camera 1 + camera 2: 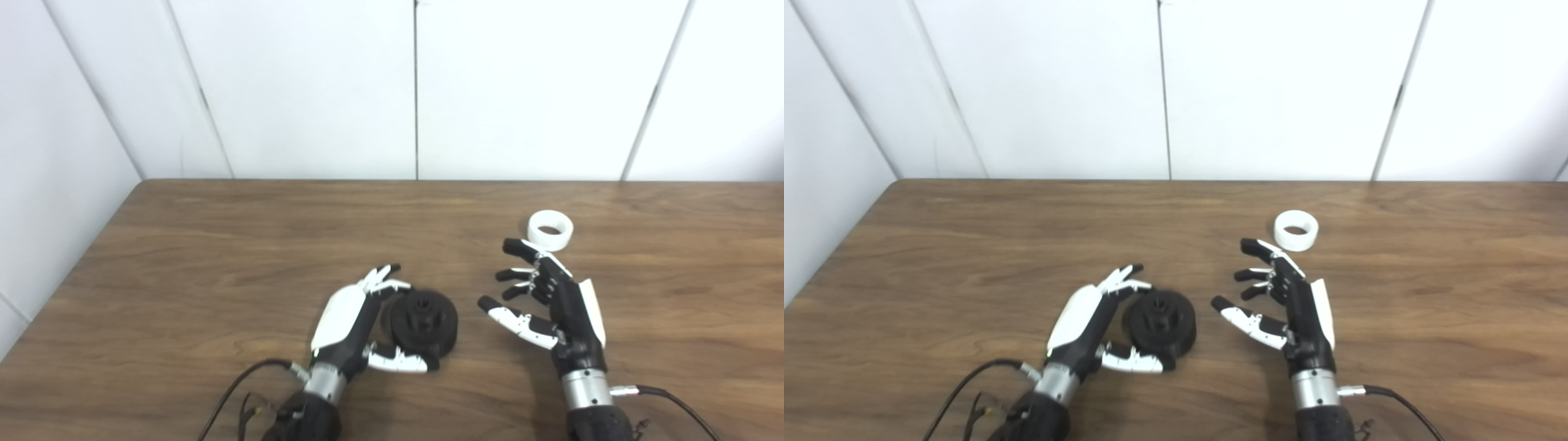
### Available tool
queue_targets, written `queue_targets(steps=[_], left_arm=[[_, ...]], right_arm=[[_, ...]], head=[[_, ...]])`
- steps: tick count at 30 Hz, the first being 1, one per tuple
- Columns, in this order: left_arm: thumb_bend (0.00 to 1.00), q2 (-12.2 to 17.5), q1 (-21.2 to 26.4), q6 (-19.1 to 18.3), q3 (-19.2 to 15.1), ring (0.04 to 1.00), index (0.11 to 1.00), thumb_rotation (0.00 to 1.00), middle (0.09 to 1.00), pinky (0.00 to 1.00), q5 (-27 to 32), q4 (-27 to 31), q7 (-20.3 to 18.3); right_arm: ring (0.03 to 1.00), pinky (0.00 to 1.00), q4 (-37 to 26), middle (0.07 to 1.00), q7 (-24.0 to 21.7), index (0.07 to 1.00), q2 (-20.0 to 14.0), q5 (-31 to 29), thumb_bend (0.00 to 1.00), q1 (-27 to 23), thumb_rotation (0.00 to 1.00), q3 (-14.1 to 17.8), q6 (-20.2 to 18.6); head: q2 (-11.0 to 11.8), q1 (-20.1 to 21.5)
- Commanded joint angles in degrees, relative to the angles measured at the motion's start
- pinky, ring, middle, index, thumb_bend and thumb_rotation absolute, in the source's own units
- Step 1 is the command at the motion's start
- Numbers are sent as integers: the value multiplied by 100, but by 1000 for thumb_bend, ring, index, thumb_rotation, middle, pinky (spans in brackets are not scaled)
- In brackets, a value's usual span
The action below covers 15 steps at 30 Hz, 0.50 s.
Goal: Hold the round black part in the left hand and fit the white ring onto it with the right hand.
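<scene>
At the lower middle of the frame, a little to the left, the left hand (352, 321) is curled around the round black part (424, 321); its fingers reach over the far side and the thumb lies along the near edge, so it seems to grip the part, but the part is resting on the wooden table (245, 245) (not lifted, as far as I can see). The part is a thick dark disc with a raised hub and some ribs on its top face; it looks matte and rigid. To the right of it, well apart, the right hand (551, 300) is open with fingers spread and holds nothing; its fingertips point toward the upper left. Just beyond them, right of centre, the white ring (550, 229) lies flat on the table, a short plain band with a wide hole. I judge the task is at its start: the black part is nearly secured; picking up the ring and fitting it are both left.
</scene>
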<state>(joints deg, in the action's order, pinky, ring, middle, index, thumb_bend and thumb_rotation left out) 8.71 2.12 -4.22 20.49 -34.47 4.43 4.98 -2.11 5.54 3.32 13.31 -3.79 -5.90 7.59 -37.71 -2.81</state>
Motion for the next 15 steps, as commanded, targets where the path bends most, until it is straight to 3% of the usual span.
queue_targets(steps=[1, 6, 11, 15], left_arm=[[909, -16, -16, 91, 59, 979, 605, 307, 952, 972, -71, 191, -107], [898, -51, -118, 153, 14, 984, 605, 289, 953, 983, -68, 292, -217], [905, 45, -177, 225, -118, 980, 601, 283, 951, 977, 80, 375, -348], [885, 249, -173, 398, -227, 981, 605, 277, 954, 967, 116, 427, -466]], right_arm=[[627, 466, 103, 793, 73, 757, 63, 53, 651, 37, 84, -18, 51], [624, 461, 96, 793, 106, 757, 110, 137, 646, 66, 76, -51, 35], [619, 474, 162, 788, 204, 758, 288, 250, 659, 100, 72, -154, 66], [629, 482, 313, 782, 354, 755, 462, 415, 667, 52, 86, -249, 79]], head=[[-6, 9], [29, 273], [159, 1354], [236, 1719]])
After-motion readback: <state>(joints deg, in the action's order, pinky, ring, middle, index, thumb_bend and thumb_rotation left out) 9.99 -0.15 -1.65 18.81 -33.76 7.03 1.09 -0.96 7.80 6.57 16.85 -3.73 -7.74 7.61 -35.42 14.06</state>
